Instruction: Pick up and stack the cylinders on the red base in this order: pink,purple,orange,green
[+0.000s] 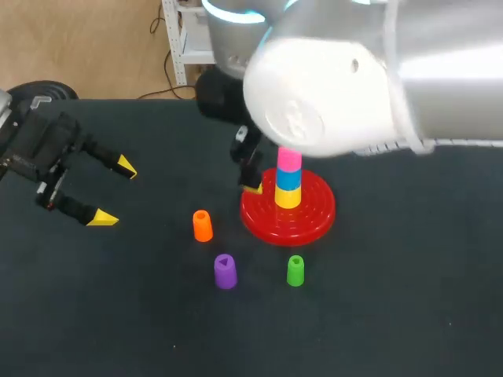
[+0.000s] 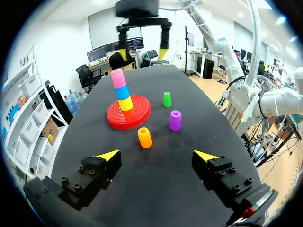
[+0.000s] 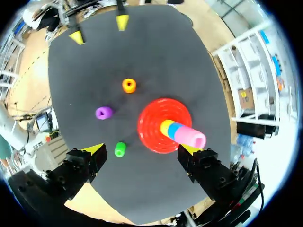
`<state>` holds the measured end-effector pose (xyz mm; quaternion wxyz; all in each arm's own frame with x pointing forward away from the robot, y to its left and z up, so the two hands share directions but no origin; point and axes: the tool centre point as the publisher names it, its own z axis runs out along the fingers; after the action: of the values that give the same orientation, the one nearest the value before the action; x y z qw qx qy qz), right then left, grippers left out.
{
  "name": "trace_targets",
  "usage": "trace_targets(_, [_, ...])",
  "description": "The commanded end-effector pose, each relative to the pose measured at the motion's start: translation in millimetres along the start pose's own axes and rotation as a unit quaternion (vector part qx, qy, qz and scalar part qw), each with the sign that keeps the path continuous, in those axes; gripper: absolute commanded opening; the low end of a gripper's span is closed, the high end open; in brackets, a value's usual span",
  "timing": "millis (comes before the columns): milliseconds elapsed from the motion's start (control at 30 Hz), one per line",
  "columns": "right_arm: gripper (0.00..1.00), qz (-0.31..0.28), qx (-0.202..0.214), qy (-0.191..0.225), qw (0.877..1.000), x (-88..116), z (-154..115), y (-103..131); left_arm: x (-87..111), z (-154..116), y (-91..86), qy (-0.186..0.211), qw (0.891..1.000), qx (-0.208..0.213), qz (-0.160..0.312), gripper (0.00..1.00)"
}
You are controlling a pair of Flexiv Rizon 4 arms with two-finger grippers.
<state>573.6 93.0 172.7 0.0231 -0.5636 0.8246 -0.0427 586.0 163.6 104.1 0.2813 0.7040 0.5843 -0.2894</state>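
Stack: on the red base [image 1: 314,224] a yellow cylinder [image 1: 288,197] sits lowest, a blue cylinder [image 1: 288,179] on it and the pink cylinder [image 1: 289,159] on top, all upright. We judge pink to be in place.
Red base: it rests flat on the worktop [image 1: 393,314], a little right of the middle, where either arm should reach it.
Purple cylinder [image 1: 225,271]: it stands upright on the worktop, near and left of the base and apart from it. It is next in the order, so we take it as the next pick.
Orange cylinder [image 1: 202,225]: it is upright, left of the base and just far of the purple one, not touching it.
Green cylinder [image 1: 295,270]: it is upright, just near of the base and right of purple. It goes on last.
Right tool [image 3: 141,150]: it hangs above the base, higher than the pink top, fingers spread wide and empty. It points straight down, we think because pieces must go on along the stack's axis.
Left tool [image 2: 157,155]: it is at the worktop's left, well apart from everything, fingers apart and holding nothing. It faces the three loose pieces, and we judge it is parked clear of the other arm.
Risk: the stack is tall and narrow, so a sideways knock could topple it.
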Motion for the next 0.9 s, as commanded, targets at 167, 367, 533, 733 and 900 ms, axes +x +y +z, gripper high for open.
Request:
trace_targets(167, [1.0,-0.027,0.005,-0.061,0.998,11.2,9.1,38.6,1.0,0.0,0.0,-0.001,1.0,0.0,0.001,1.0])
trace_targets(367, [1.0,-0.027,0.005,-0.061,0.998,11.2,9.1,38.6,1.0,0.0,0.0,-0.001,1.0,0.0,0.001,1.0])
trace_targets(533, [1.0,-0.027,0.005,-0.061,0.998,11.2,9.1,38.6,1.0,0.0,0.0,-0.001,1.0,0.0,0.001,1.0])
trace_targets(733, [1.0,-0.055,-0.002,-0.045,0.997,3.5,14.7,50.6,1.0,0.0,0.0,-0.001,1.0,0.0,0.001,1.0])
trace_targets(900, [1.0,-0.112,-0.018,-0.016,0.993,-21.6,36.2,79.5,1.0,0.0,0.0,-0.001,1.0,0.0,0.001,1.0])
